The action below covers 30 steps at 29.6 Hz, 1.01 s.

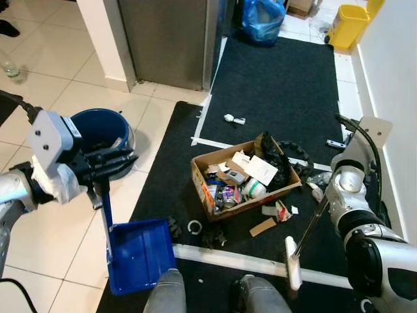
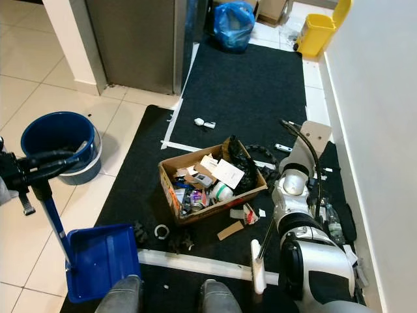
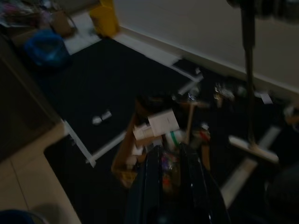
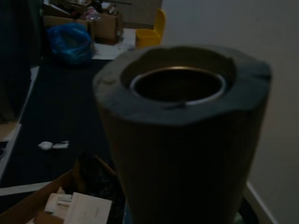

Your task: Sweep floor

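Observation:
My left gripper [image 1: 116, 159] is shut on the top of the blue dustpan's handle [image 1: 104, 215]. The dustpan [image 1: 140, 255] rests at the left edge of the dark mat [image 1: 273, 78]. At my right arm, the right gripper [image 1: 328, 199] is shut on the broom's thin handle [image 1: 311, 225]. The broom's white head [image 1: 293, 262] sits on the mat near a white tape line [image 1: 228, 259]. The handle's foam end [image 4: 182, 121] stands right before the wrist camera. Litter lies between dustpan and broom: a white ring [image 1: 194, 226], black scraps [image 1: 212, 238] and a cardboard scrap [image 1: 262, 227].
An open cardboard box [image 1: 207, 189] full of trash stands mid-mat. A blue bucket [image 1: 98, 130] sits on the tiles at the left. A grey cabinet [image 1: 166, 39], blue bag [image 1: 264, 19] and yellow bin [image 1: 348, 26] stand behind. The wall [image 1: 397, 78] runs close on the right.

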Motion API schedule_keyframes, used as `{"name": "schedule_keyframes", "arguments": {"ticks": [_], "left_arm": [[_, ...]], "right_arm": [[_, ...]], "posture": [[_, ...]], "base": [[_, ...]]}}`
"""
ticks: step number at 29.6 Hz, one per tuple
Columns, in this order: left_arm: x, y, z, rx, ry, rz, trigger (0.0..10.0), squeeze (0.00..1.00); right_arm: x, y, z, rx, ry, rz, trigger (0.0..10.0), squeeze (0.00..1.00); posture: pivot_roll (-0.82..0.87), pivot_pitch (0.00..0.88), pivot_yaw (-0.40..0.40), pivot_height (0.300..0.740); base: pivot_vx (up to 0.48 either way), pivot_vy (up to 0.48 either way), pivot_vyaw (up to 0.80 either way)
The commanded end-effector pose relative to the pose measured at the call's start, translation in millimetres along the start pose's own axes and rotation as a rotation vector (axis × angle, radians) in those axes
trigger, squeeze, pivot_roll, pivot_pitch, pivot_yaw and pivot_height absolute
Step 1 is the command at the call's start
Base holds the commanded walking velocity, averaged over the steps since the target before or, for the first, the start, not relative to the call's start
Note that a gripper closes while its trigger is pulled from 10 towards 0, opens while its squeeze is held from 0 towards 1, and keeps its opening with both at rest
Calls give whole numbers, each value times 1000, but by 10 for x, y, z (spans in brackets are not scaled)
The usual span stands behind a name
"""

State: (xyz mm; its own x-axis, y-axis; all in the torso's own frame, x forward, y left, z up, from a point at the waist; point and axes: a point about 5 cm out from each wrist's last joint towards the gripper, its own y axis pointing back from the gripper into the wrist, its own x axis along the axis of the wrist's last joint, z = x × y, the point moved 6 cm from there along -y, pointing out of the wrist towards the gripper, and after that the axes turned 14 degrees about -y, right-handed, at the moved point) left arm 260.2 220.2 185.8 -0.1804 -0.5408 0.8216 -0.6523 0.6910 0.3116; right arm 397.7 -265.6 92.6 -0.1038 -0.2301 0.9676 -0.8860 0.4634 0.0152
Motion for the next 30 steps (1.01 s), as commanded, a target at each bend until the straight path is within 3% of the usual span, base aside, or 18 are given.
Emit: {"name": "schedule_keyframes", "arguments": {"ticks": [1,6,12,15,19,30], "left_arm": [[-49,19,31,-38,-58,-59,10000,0],[-106,-16,30,-40,-108,-96,10000,0],[-137,-60,-164,52,-193,-126,10000,0],[-106,-139,-175,73,-194,-88,10000,0],[10,-323,-48,52,-191,-7,10000,0],[169,-438,-90,104,-213,87,10000,0]], "right_arm": [[-55,16,8,-2,-45,-25,10000,0],[-78,6,-37,20,-107,-55,10000,0],[-64,2,-95,38,-121,-53,10000,0],[-76,13,-154,53,-118,-56,10000,0],[-76,33,-241,81,-104,-48,10000,0],[-55,44,-272,92,-120,-31,10000,0]], "posture": [[267,95,-110,740],[275,128,-124,740],[280,154,-126,740],[279,173,-126,740],[278,195,-126,740],[270,254,-123,740]], "base": [[0,0,0],[0,0,0],[0,0,0],[0,0,0],[0,0,0],[0,0,0]]}}
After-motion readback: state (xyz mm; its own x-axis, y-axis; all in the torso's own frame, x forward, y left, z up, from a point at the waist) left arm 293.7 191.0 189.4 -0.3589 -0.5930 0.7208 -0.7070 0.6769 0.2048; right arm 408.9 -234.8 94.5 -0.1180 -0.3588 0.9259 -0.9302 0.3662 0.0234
